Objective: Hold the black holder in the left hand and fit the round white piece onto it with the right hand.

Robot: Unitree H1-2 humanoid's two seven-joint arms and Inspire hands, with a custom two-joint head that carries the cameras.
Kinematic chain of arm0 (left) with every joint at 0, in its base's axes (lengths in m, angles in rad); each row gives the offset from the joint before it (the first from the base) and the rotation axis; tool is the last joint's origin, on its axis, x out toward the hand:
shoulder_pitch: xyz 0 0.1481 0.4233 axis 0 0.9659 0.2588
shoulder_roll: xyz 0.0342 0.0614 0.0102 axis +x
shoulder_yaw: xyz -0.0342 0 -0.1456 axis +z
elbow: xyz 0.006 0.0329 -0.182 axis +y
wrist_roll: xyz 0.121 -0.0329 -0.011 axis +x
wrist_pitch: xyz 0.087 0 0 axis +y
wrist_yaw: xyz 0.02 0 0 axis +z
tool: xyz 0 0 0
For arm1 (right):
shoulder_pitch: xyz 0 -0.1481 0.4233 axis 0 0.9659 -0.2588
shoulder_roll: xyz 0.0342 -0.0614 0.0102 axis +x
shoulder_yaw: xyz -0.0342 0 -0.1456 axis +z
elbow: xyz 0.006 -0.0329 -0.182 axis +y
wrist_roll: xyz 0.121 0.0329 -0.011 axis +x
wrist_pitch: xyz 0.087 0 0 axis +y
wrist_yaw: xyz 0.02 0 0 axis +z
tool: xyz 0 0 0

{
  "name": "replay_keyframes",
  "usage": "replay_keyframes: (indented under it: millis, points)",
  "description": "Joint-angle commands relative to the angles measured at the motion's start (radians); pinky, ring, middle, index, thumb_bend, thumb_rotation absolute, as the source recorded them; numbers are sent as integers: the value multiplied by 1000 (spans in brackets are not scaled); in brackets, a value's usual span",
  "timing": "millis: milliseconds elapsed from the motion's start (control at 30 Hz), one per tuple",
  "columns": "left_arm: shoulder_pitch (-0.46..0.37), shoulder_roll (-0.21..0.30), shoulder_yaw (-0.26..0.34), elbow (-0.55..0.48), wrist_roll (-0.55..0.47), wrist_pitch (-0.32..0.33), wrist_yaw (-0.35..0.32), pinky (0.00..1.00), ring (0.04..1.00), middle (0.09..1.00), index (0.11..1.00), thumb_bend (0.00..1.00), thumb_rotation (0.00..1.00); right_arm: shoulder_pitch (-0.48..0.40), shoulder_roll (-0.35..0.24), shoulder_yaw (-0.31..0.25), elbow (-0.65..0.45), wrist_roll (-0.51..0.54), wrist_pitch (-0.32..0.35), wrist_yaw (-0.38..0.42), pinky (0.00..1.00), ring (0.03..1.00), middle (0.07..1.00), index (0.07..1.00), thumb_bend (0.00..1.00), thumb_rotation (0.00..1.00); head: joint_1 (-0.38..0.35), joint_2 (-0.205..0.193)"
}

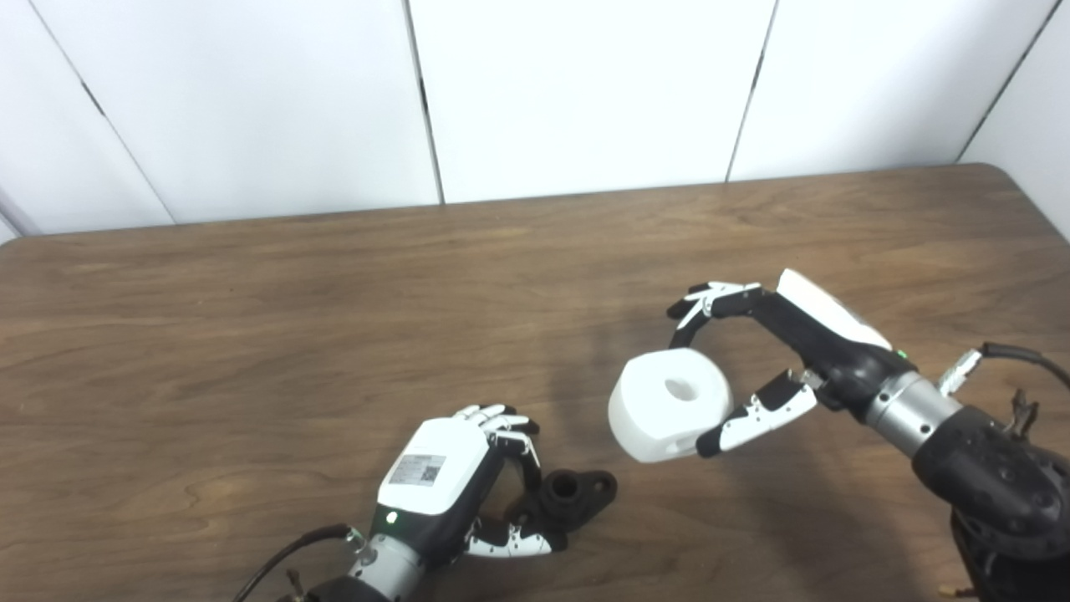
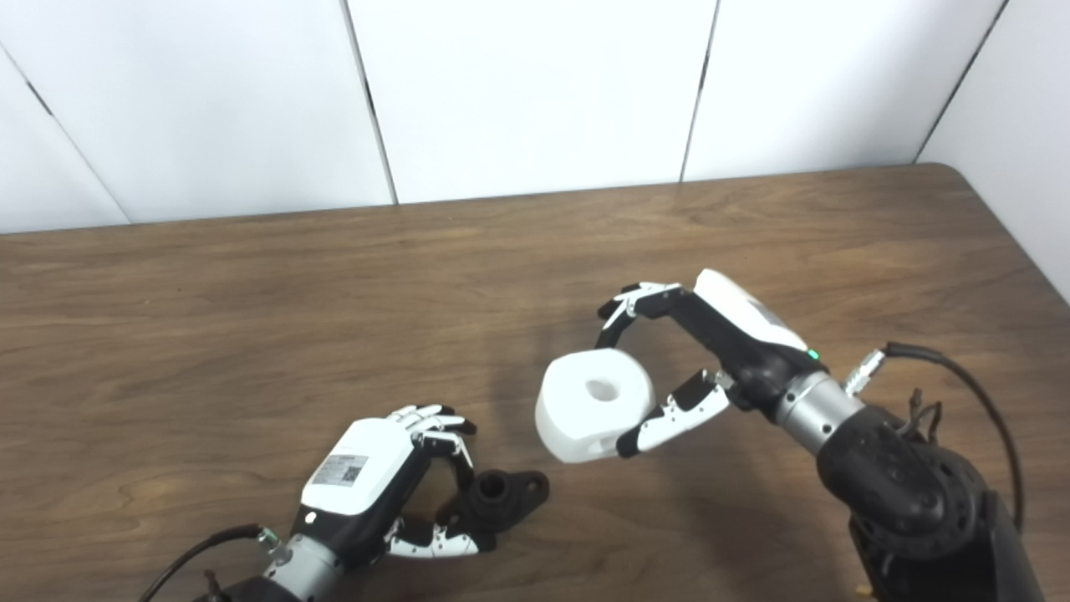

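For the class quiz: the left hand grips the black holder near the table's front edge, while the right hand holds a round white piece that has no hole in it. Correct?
Not quite. The round white piece has a hole in its upper face, plain in the left eye view. The rest stands: right hand holds it, left hand grips the black holder.

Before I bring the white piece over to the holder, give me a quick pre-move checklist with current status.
1. Right robot hand shut on the round white piece, fingers and thumb on opposite sides: ok.
2. Left robot hand closed around the black holder: ok.
3. Holder's opening facing up and uncovered: ok.
4. Hole in the white piece visible: ok.
5. Piece lined up over the holder: not ok, it sits up and to the right.
6. Holder lifted off the table: cannot tell.
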Motion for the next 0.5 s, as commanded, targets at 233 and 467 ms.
replay_keyframes:
  millis: [233,467]
  points:
    - [32,0,-39,113,38,69,-124,878,887,818,489,518,56,-25,84,-1,-74,-30,0,64,837,920,799,483,523,134,5,2]
    - [30,-2,-45,111,44,74,-126,877,886,816,489,518,57,-26,111,63,-73,-62,-2,67,850,918,800,483,523,134,9,3]
